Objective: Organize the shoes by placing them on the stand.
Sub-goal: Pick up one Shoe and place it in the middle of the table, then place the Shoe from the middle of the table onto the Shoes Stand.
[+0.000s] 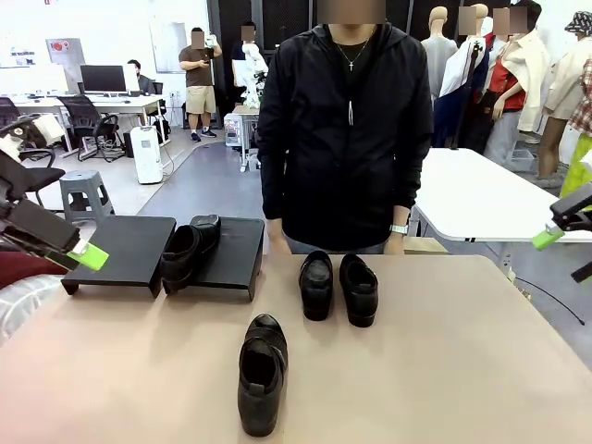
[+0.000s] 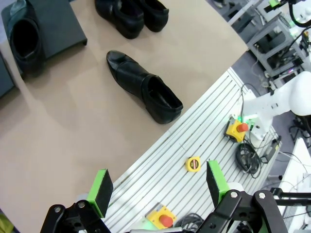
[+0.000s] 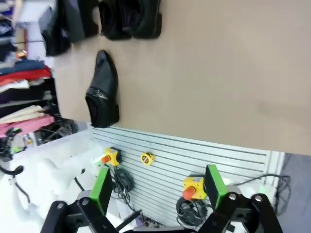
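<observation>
Shoes are lying in three places ahead of my fingers, and I am taking them from my left side across. My left gripper (image 1: 90, 256) is hanging off the left edge of the table (image 1: 444, 370), and I am holding its fingers (image 2: 101, 187) wide apart with nothing between them. Just beside that gripper in the front view the stand (image 1: 120, 242) is sitting, two low black platforms side by side. One high-cut shoe (image 1: 188, 252) is resting on the stand, over the gap between the platforms and partly on the right-hand one; in the left wrist view it is showing far beyond my left-hand finger, in the top corner.

Nearer me, the lone shoe (image 1: 262, 375) is lying flat on the bare table, well apart from the stand, its toe pointing away from me. In the left wrist view it is lying well beyond the gap between my fingers, its heel near the table's edge.

Farther out, the two loafers (image 1: 337, 287) are standing side by side, just apart, in front of the person (image 1: 344, 129) who is waiting at the far edge.

My right gripper (image 1: 555, 235) is hanging off the table's right side, well apart from every shoe. Its fingers (image 3: 214, 187) are spread wide too, gripping nothing; in the right wrist view the lone shoe is lying far beyond the left-hand finger.
</observation>
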You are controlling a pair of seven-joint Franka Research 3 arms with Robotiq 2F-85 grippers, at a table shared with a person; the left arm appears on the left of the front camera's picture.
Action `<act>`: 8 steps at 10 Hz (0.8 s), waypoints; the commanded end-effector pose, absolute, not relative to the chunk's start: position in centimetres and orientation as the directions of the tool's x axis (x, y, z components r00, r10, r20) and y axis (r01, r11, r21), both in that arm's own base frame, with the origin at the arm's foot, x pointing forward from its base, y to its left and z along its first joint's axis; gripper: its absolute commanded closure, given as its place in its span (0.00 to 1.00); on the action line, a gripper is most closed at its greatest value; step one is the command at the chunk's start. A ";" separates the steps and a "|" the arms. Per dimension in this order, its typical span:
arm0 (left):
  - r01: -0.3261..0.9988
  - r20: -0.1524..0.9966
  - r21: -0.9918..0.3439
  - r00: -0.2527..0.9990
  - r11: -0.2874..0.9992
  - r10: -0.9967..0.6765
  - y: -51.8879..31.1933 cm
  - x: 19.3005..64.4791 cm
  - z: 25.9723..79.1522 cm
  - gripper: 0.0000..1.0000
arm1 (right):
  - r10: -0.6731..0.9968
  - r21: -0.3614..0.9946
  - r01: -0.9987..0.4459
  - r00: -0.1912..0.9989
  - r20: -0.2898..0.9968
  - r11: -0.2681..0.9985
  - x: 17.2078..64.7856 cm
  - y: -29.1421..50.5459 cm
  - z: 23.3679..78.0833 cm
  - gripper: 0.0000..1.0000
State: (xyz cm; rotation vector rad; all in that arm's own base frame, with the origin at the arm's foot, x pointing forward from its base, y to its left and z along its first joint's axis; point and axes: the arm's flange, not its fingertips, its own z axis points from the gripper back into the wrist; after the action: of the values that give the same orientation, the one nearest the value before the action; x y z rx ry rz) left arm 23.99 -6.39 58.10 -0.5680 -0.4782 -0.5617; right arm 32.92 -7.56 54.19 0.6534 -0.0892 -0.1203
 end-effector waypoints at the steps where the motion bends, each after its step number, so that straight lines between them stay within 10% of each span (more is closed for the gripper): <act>1: 0.628 0.565 -0.350 0.733 0.695 -0.378 -6.1 24.1 57.9 0.00 | -0.087 0.585 0.055 0.996 0.028 0.810 33.6 -4.6 54.6 0.00; 8: 0.628 0.565 -0.350 0.733 0.695 -0.378 -6.1 24.1 57.9 0.00 | -0.087 0.585 0.055 0.996 0.028 0.810 33.6 -4.6 54.6 0.00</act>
State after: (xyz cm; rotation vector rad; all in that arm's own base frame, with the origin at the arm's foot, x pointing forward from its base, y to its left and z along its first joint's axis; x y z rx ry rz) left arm 23.99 -6.39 58.09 -0.5680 -0.4781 -0.5620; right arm 33.45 -4.49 54.22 0.6067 -0.0617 -0.0666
